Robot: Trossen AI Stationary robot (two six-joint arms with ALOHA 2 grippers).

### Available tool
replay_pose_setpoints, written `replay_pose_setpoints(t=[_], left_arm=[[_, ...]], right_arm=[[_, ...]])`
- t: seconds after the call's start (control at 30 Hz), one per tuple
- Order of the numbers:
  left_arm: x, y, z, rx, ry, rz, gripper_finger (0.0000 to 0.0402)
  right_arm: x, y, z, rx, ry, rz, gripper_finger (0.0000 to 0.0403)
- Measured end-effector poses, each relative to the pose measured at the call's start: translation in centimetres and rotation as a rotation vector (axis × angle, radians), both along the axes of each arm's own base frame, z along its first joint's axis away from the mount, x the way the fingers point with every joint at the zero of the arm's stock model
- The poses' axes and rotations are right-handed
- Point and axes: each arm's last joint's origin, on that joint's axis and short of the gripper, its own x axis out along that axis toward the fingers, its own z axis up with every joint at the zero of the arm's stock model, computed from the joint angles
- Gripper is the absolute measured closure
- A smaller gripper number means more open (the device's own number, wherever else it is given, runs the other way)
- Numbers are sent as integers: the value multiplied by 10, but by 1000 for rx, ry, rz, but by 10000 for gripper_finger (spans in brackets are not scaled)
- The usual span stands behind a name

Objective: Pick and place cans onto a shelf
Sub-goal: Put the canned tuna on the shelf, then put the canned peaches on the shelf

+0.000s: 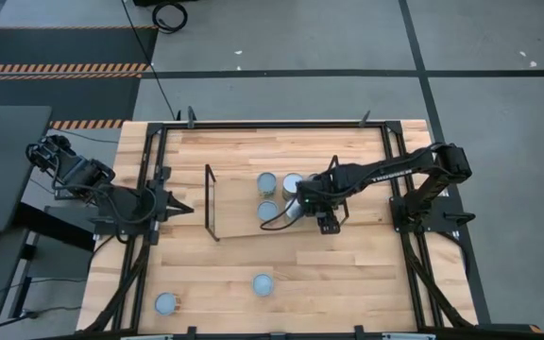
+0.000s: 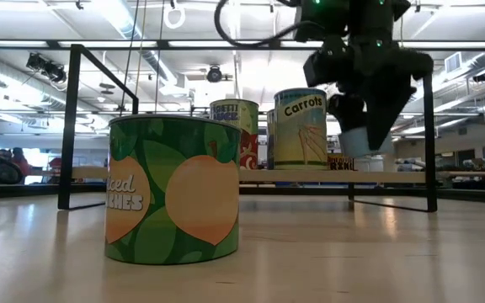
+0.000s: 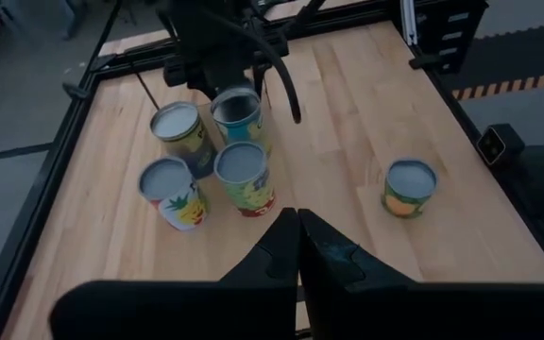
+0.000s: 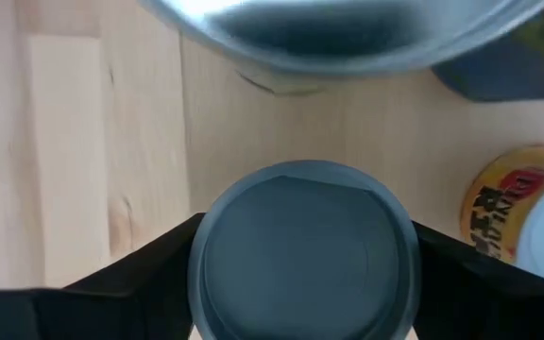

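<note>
The shelf (image 1: 239, 225) is a low light-wood platform with a black wire end frame (image 1: 211, 203). Three cans stand on it (image 1: 267, 181) (image 1: 294, 181) (image 1: 267, 210); the low view shows a Carrots can (image 2: 301, 126) among them. My right gripper (image 1: 300, 206) holds a fourth can (image 2: 356, 140) with a pale bluish label, just above the shelf board (image 2: 293, 177) beside the others. Its grey lid (image 4: 300, 255) shows at the lower middle of the right wrist view. My left gripper (image 1: 173, 206) is shut and empty at the table's left side, pointing at the shelf. My right gripper pinches the can's side wall (image 4: 201, 260) near its top, between the two fingers (image 4: 121, 283), one on each side of the lid. The fingers come from above, pointing down. The can hangs below them, slightly tilted, its bottom clear of the shelf board in the low view.
A green-and-orange peaches can (image 1: 263, 283) (image 2: 173, 189) stands on the table near the front, and another can (image 1: 165, 303) at the front left corner. A black rail frame (image 1: 281, 124) runs round the table. Bare wood lies between the shelf and the front edge.
</note>
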Motion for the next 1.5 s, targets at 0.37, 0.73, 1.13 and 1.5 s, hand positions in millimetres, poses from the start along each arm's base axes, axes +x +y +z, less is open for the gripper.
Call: replay_pose_setpoints(t=[0.37,0.73,1.13,1.5], left_arm=[[0,0,0,-7,1,4,379],[0,0,0,-35,-1,18,363],[0,0,0,-37,-4,19,363],[1,-1,0,-5,-8,-1,363]], right_arm=[[-2,0,-8,-33,-4,3,86],[0,1,-10,-55,-34,4,63],[5,2,11,-84,-37,0,65],[4,22,75,-144,-5,-3,65]])
